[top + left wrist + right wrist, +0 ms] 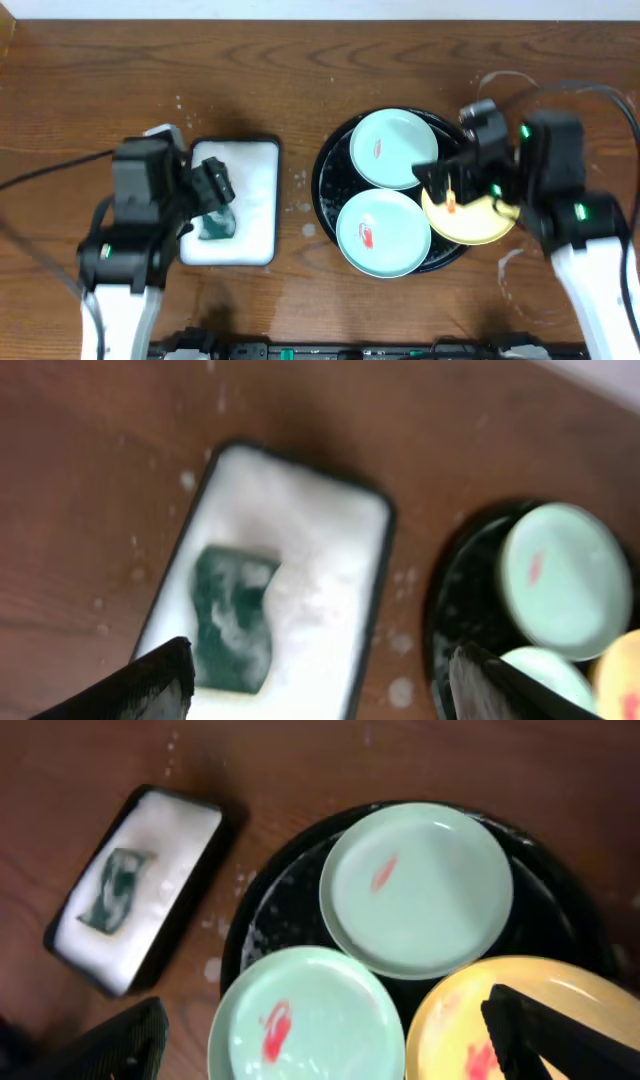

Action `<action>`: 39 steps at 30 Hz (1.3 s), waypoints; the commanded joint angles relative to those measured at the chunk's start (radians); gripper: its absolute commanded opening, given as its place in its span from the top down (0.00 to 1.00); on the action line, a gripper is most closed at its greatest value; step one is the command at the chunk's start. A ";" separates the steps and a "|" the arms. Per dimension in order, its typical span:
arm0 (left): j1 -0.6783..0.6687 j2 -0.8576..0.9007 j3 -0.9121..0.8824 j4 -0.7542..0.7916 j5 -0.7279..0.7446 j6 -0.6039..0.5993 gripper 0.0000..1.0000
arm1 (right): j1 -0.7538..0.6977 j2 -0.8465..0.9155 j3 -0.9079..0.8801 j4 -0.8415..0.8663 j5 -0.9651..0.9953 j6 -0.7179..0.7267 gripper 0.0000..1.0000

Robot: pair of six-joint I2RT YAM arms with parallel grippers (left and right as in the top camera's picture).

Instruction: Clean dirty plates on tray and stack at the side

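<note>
3 plates [394,148] in tray [332,172]; foam dish [256,176] left.

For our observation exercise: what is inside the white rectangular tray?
A dark green sponge lies in white foam. The floor of the white tray is foam-covered, unseen.

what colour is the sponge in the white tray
Dark green sponge, foam-flecked; best in the left wrist view.

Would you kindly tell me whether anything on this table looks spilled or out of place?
The yellow plate lies across the black tray's right rim, partly outside it, while both mint-green plates sit inside. White foam spots also dot the wood left of the tray.
</note>
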 commanded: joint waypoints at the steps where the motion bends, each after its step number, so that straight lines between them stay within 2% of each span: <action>1: 0.006 0.104 0.018 -0.023 0.043 0.008 0.18 | -0.020 0.143 0.101 -0.016 -0.055 0.046 0.01; 4: 0.006 0.178 0.014 -0.051 0.053 0.010 0.18 | -0.020 0.207 0.109 -0.020 -0.132 0.117 0.01; 9: 0.006 0.331 0.006 -0.057 0.002 0.012 0.18 | -0.020 0.260 0.109 -0.003 -0.149 0.122 0.01; 13: 0.006 0.470 0.006 -0.067 -0.153 0.000 0.18 | -0.019 0.264 0.109 -0.009 -0.150 0.122 0.01; 19: 0.006 0.669 0.006 0.023 -0.187 0.001 0.21 | -0.019 0.264 0.109 -0.018 -0.120 0.122 0.01; 25: 0.006 0.823 0.006 0.098 -0.186 0.005 0.54 | -0.019 0.264 0.109 0.005 -0.100 0.123 0.01; 27: 0.006 0.866 0.006 0.114 -0.173 0.005 0.71 | -0.019 0.264 0.109 0.017 -0.093 0.123 0.01; 28: 0.006 0.887 0.006 0.118 -0.161 0.004 0.86 | -0.019 0.264 0.109 0.024 -0.094 0.123 0.01; 29: 0.006 0.900 0.006 0.119 -0.149 0.005 0.92 | -0.019 0.264 0.109 0.028 -0.093 0.123 0.01; 36: 0.006 0.850 0.073 0.043 -0.112 0.006 0.93 | -0.019 0.264 0.109 0.038 -0.093 0.122 0.01; 37: 0.006 0.831 0.093 0.026 -0.111 0.006 0.89 | -0.019 0.264 0.109 0.038 -0.093 0.122 0.01; 39: 0.006 0.786 0.135 -0.001 -0.076 0.016 0.67 | -0.019 0.264 0.109 0.041 -0.093 0.122 0.01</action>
